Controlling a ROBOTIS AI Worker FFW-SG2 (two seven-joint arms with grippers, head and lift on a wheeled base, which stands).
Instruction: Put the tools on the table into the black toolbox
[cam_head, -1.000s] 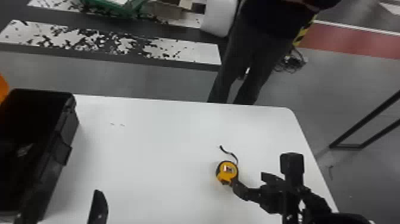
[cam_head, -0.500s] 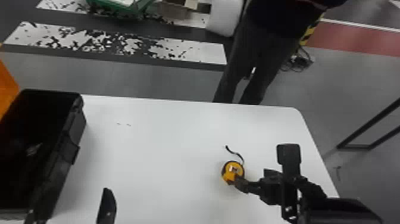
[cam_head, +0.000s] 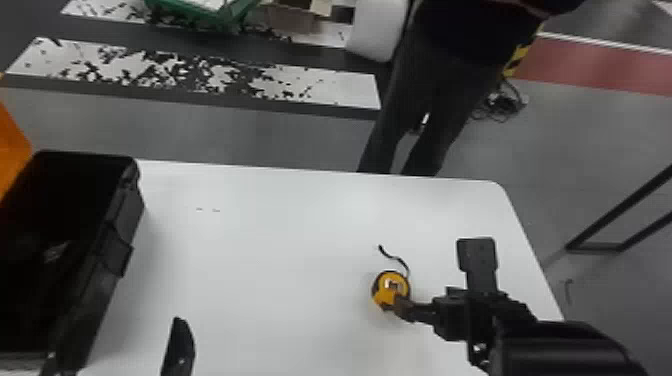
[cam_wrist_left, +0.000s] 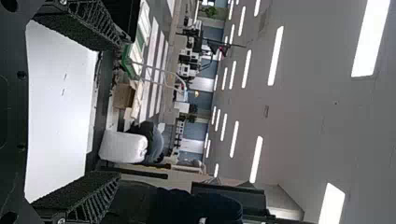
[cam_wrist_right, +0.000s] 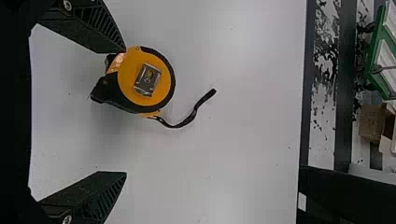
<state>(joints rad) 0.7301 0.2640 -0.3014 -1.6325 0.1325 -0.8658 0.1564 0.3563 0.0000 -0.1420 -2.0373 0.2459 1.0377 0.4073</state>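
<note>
The right gripper (cam_head: 406, 306) is low over the table beside the yellow-and-black tape measure (cam_head: 391, 290), at centre right in the head view. In the right wrist view, the right gripper (cam_wrist_right: 126, 112) stands open; one fingertip reaches the edge of the tape measure (cam_wrist_right: 132, 74), the other is well apart from it over bare table. A black strap (cam_wrist_right: 189, 116) trails from the tape. The left gripper (cam_head: 115, 365) is at the bottom left, near the black toolbox (cam_head: 122, 220). Seen from its wrist, the left gripper (cam_wrist_left: 120, 109) is open with nothing between its fingers.
The white table (cam_head: 280, 220) has its far right corner rounded. An orange lid (cam_head: 12, 150) stands at the toolbox's left, and a small light object (cam_head: 56, 251) lies inside the box. A person stands beyond the far edge.
The head view has shifted slightly, moving table and toolbox rightward in it. My right arm's wrist part has moved a little left and up relative to the tape measure, which stays on the table.
</note>
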